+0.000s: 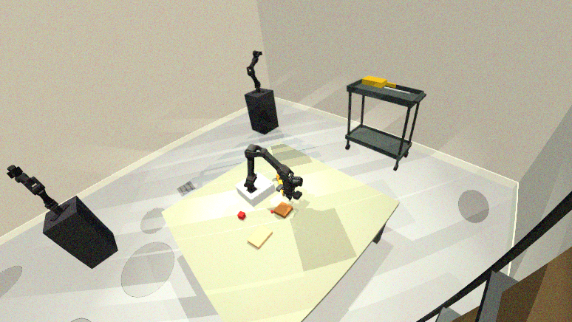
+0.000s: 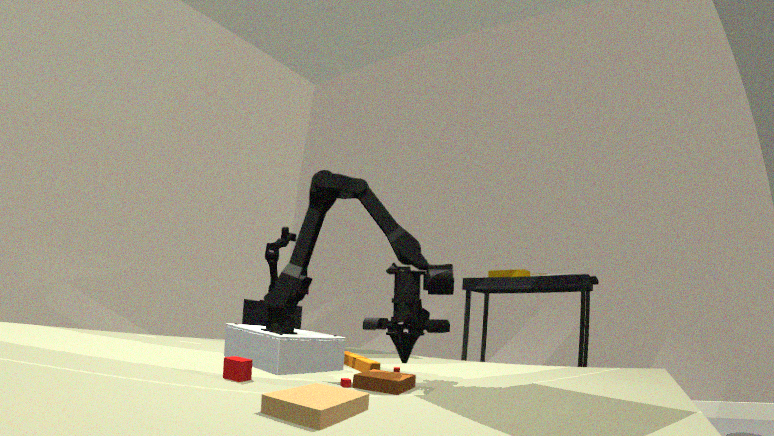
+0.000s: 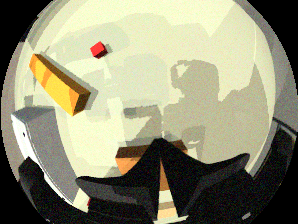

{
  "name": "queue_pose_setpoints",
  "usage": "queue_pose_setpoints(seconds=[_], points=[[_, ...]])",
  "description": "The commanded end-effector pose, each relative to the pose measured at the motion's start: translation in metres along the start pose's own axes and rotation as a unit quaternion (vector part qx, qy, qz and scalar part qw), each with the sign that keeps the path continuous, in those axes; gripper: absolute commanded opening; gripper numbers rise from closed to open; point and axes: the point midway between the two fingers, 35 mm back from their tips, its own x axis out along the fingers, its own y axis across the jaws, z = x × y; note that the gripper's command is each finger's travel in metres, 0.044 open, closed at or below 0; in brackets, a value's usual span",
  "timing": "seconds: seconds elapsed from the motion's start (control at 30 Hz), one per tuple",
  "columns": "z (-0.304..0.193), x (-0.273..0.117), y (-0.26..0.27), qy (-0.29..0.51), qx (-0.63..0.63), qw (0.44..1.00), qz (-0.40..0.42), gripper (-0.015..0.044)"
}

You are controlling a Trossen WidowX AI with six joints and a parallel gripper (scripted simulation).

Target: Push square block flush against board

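My fingers, together, should push the block low and squarely — toward the board, nearer the tabletop's lower-left edge.

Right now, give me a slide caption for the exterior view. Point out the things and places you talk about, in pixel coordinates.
Closed jaws hover above an orange-brown block point(image 1: 283, 209) point(image 2: 383, 382) point(image 3: 128, 164), with a separate tan board point(image 1: 260, 236) point(image 2: 315, 403) in the foreground.

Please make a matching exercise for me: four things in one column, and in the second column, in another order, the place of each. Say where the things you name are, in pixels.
1. gripper point(image 1: 290, 199) point(image 2: 404, 360) point(image 3: 158, 141)
2. yellow box point(image 1: 374, 81) point(image 2: 509, 273)
3. larger red cube point(image 1: 241, 215) point(image 2: 237, 369)
4. robot arm point(image 1: 250, 168) point(image 2: 311, 232)

A. on the tabletop, touching nothing else
B. mounted on the white base
C. above the tabletop, pointing down
D. on the cart's top shelf

Pairs: 1-C, 2-D, 3-A, 4-B
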Motion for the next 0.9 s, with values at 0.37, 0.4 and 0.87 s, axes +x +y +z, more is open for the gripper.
queue_pose_setpoints(seconds=[0.37,0.4,0.87], points=[[-0.010,0.039,0.007,0.006,-0.005,1.000,0.014,0.0000],[-0.012,0.039,0.007,0.007,-0.005,1.000,0.014,0.0000],[-0.035,0.039,0.003,0.008,-0.005,1.000,0.014,0.0000]])
